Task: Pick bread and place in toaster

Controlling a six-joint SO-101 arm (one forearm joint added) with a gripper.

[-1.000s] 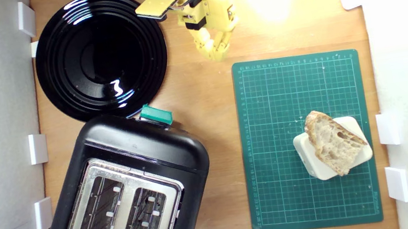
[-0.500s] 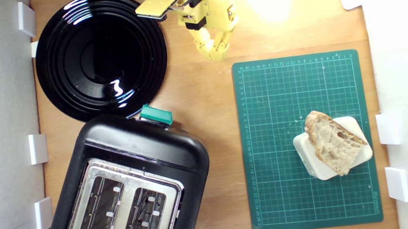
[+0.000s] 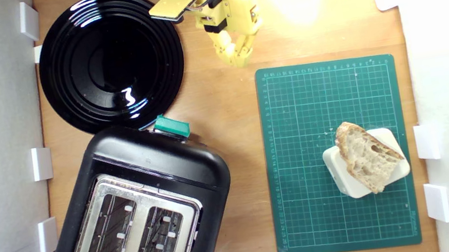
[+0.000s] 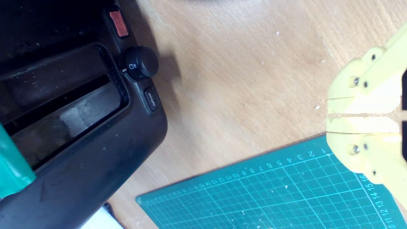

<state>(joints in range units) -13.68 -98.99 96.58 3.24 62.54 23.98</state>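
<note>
End effector (image 3: 237, 59): yellow, its two halves pressed together with only a thin seam between them, empty, over bare counter (image 3: 220, 100) just off the cutting mat's (image 3: 310, 220) corner.
Toaster (image 3: 154, 163): black, beside the mat on the exterior view's left, lying diagonally; both slots empty, green lever knob (image 3: 171, 126) at the end touching the black plate (image 3: 110, 60).
Bread (image 3: 366, 155): flat on a white block (image 3: 344, 179) on the mat, well apart from the end effector; long axis diagonal, rounded end toward the toaster's lever end, crust along the outer edge.
</note>
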